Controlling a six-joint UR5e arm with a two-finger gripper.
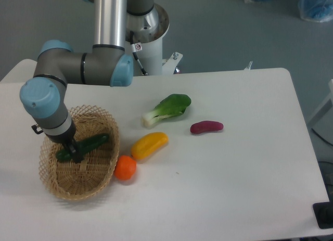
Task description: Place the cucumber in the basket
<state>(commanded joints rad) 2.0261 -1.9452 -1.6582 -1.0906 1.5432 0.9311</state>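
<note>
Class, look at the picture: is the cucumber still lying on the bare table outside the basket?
No, the cucumber is inside the basket, over its woven floor, with the gripper at its middle.

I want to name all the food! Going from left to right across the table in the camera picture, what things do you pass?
Basket with the cucumber in it → orange fruit → yellow fruit → bok choy → purple eggplant.

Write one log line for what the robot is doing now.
pincer: on cucumber | cucumber: over basket | grip: unclear
</note>
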